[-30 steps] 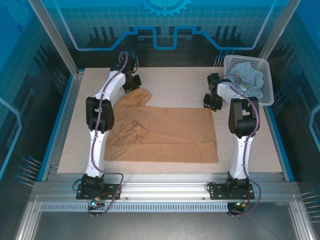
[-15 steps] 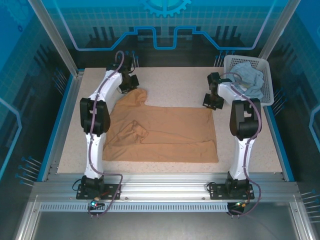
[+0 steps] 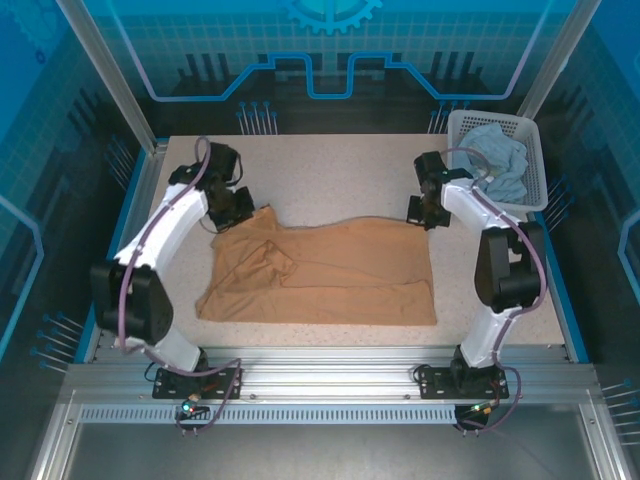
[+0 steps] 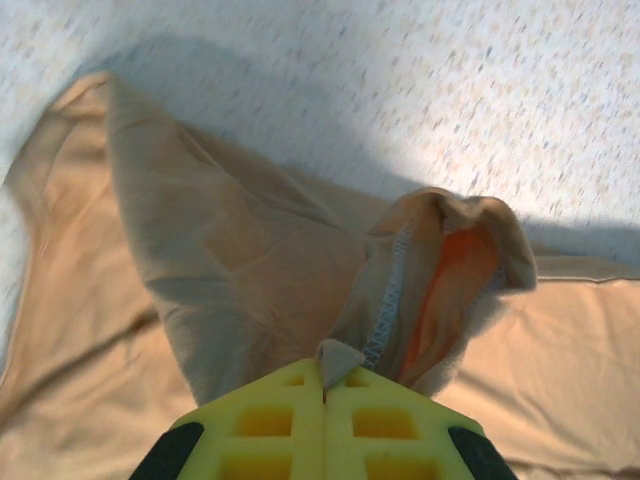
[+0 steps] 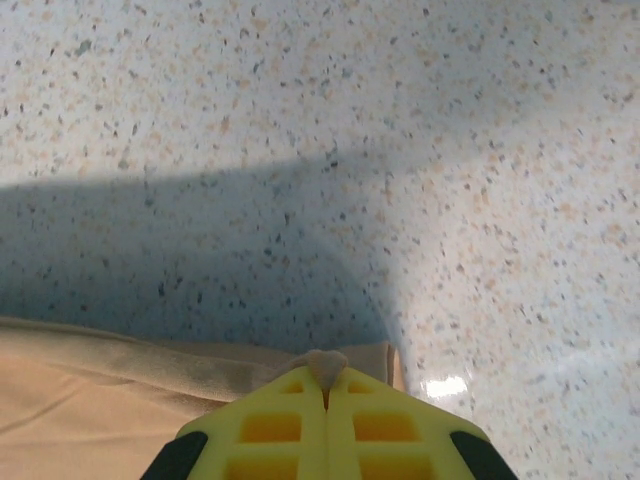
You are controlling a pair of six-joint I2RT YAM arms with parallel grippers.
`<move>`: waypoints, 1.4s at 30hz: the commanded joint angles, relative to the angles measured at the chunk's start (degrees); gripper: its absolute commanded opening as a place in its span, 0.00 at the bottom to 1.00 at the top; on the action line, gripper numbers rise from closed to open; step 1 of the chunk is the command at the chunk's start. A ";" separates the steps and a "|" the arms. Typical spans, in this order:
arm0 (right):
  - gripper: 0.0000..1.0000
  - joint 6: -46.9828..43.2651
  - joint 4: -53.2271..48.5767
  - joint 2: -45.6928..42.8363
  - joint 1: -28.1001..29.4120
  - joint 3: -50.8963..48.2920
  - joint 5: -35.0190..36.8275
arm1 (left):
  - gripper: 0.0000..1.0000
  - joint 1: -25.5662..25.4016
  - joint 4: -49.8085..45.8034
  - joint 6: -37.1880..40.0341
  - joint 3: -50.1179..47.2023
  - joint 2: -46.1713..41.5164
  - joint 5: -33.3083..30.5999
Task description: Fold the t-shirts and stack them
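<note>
The tan t-shirt [image 3: 330, 270] lies spread mid-bench [image 3: 340, 165]. The left hand [image 4: 323, 375] is clamped shut on its 10 o'clock corner, the right hand [image 5: 325, 375] on its 2 o'clock corner. Each pinches only a sliver, so uneven pulling could slip the cloth free or skew the fold.

table [image 3: 340, 170]: speckled beige | walls [image 3: 200, 45]: blue printed panels | frame [image 3: 320, 385]: aluminium rails

We note a pale counter [image 3: 340, 165], cream with dark speckles; the wrist views show a shadow band across it. White plastic lattice basket [image 3: 492, 115] sits at the far right corner. Blue trim [image 3: 105, 290] borders the left and right sides. Slotted aluminium rail [image 3: 330, 385] along the near edge. Blue-tinted panels [image 3: 330, 60] stand beyond the far side.
</note>
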 commanded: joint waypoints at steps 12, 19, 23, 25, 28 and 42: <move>0.00 1.55 0.33 -12.14 2.21 -15.65 1.97 | 0.00 -0.68 -10.77 -6.87 -13.83 -21.63 -0.58; 0.00 2.21 0.10 -13.37 3.55 -18.46 2.70 | 0.00 -3.22 -14.97 -8.53 -17.48 -25.76 0.26; 0.00 2.92 -0.19 -13.37 4.02 -19.24 2.62 | 0.00 -4.61 -15.68 -9.76 -21.63 -26.07 0.88; 0.00 3.49 -0.51 -13.67 4.28 -19.80 2.69 | 0.00 -5.49 -14.87 -10.12 -23.21 -26.02 0.64; 0.00 4.34 -1.13 -14.65 4.59 -21.04 3.41 | 0.00 -6.81 -14.20 -10.31 -24.47 -25.63 -1.47; 0.00 5.75 -2.07 -17.76 5.08 -24.55 3.90 | 0.00 -9.21 -15.61 -9.68 -23.92 -24.17 -7.34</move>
